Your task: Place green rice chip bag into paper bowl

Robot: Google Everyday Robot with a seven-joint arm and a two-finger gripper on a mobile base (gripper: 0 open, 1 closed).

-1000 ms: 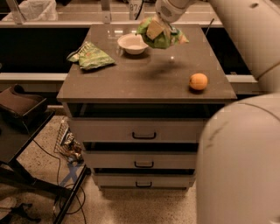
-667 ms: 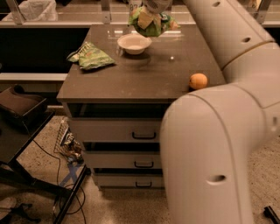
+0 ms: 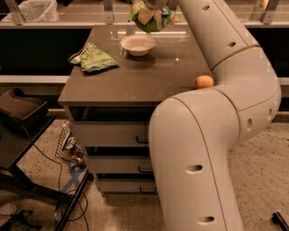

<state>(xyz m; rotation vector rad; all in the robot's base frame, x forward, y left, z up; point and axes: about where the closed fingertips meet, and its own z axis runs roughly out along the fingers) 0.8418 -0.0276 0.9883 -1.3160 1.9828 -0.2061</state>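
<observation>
The green rice chip bag [image 3: 151,17] hangs in the air at the top of the camera view, just above and slightly behind the paper bowl [image 3: 137,44]. The bowl is white, round and empty, at the back middle of the cabinet top. My gripper [image 3: 156,3] is at the top edge of the view, shut on the top of the bag; most of it is cut off by the frame. My white arm [image 3: 216,113] fills the right half of the view.
A flatter pale green bag [image 3: 93,58] lies at the left of the brown cabinet top [image 3: 135,79]. An orange fruit [image 3: 204,81] sits at the right edge, beside my arm. Drawers are below. A glass rail runs behind the cabinet. Cables and a dark stand are at the lower left.
The bag and gripper have moved left and up, from right of the bowl to above it. My arm has swung across the right of the view.
</observation>
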